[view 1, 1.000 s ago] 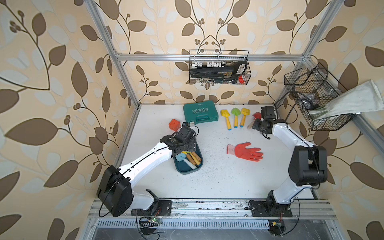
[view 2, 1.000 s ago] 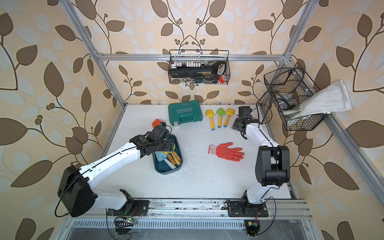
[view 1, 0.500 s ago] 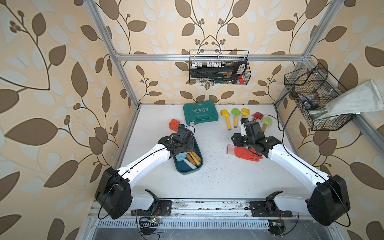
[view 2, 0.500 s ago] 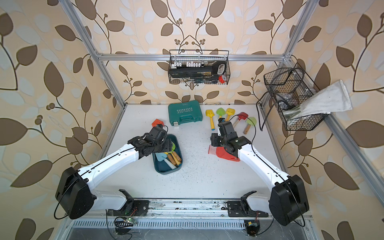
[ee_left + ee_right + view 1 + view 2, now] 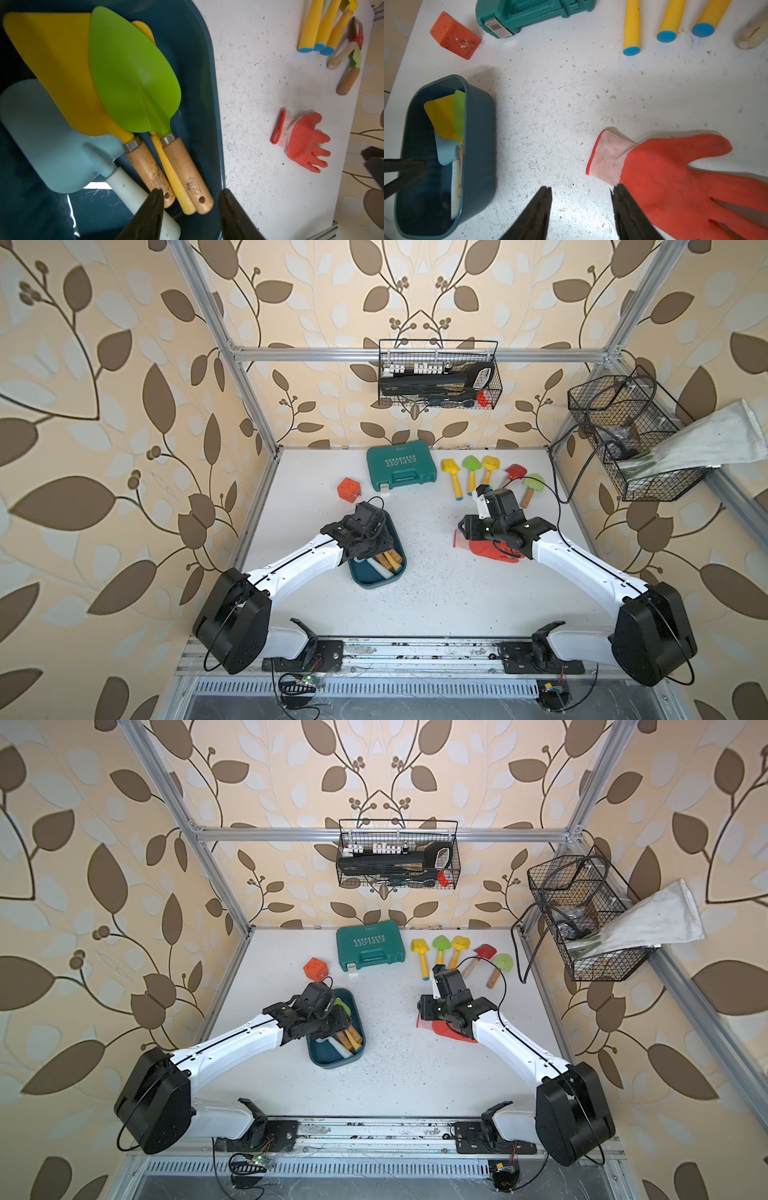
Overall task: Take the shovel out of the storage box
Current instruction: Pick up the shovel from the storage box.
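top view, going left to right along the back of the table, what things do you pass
orange cube → green case → yellow shovel → green shovel → another yellow shovel → red shovel → pale green shovel

green hard case [image 5: 401, 464] lies flat at the back of the white table [image 5: 436, 601], lettering on its lid. orange cube [image 5: 348, 489] near its left corner, small metal prongs on one face. orange glove [image 5: 675, 176] flat on the table, checked knit cuff. grit scattered across the top. wire basket [image 5: 438, 375] of tools hangs on the back rail. second basket [image 5: 623, 435] on the right wall, pale cloth [image 5: 706, 443] hanging out.
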